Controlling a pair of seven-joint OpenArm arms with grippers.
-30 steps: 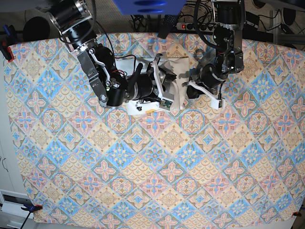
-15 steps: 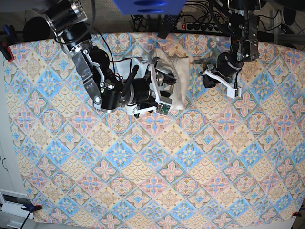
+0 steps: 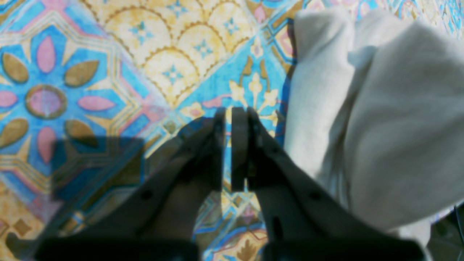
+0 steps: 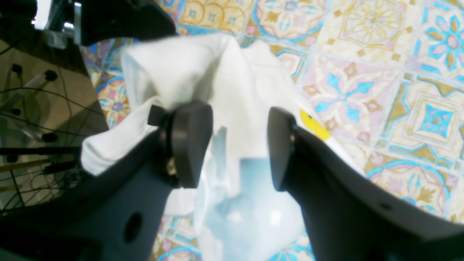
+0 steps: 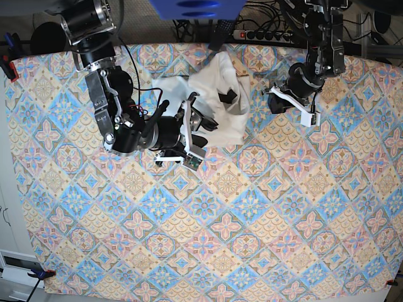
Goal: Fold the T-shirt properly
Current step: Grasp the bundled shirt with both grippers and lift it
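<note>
In the base view, the T-shirt lies as a crumpled white heap in the upper middle of the frame, on the patterned tablecloth. The right gripper is at the heap's lower left edge, and the left gripper stands apart from the cloth, to the right of it. This view shows both arms together.

In the left wrist view, the left gripper has its two dark fingers nearly together – only a thin slit is between them, and nothing is in it. The shirt fills the right side, thick rounded folds, cut off by the frame edge.

In the right wrist view, the right gripper is partly open over the white fabric, and the cloth passes between the fingers. Whether they touch it I cannot tell. A small yellow piece of print shows beside the right finger – the near fabric is blurred and bluish.
</note>
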